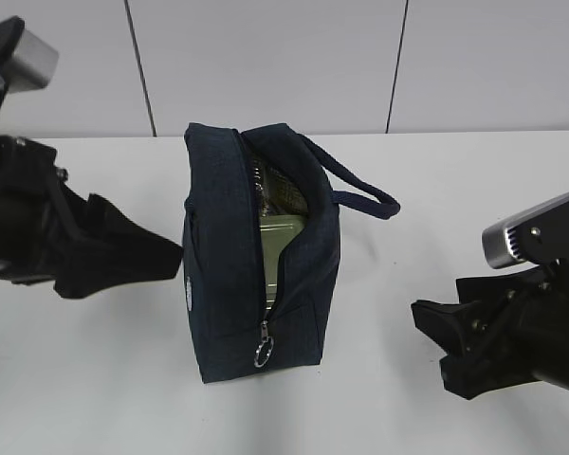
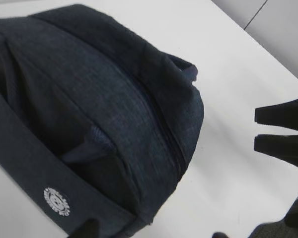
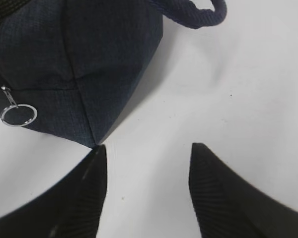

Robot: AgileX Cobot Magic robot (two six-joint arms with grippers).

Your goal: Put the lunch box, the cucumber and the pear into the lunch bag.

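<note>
We see the lunch bag [image 1: 251,275] standing mid-table [image 1: 455,199], upright on its base, its long axis running from the camera toward the back wall [image 1: 266,57] in the exterior view. Zipper slit open along the top, ring pull [image 1: 264,354] hanging low at the near end. One loop handle [image 1: 360,194] flops out to the right. Through the slit we see the lunch box [image 1: 283,248], sage-green, inside the bag, and behind it something dark green, likely the cucumber [image 1: 280,192], too hidden to give its direction. We cannot spot the pear.

Left gripper [image 1: 147,251] sits just beside the bag's left wall, touching or nearly so; its jaws are open, but we cannot tell how far or whether they are moving, left wrist view shows only dark tips at the bottom edge. Right gripper [image 3: 146,191] hovers above the table right of the bag, fingers [image 3: 84,198] spread apart, nothing between them, near the bag's near corner.
</note>
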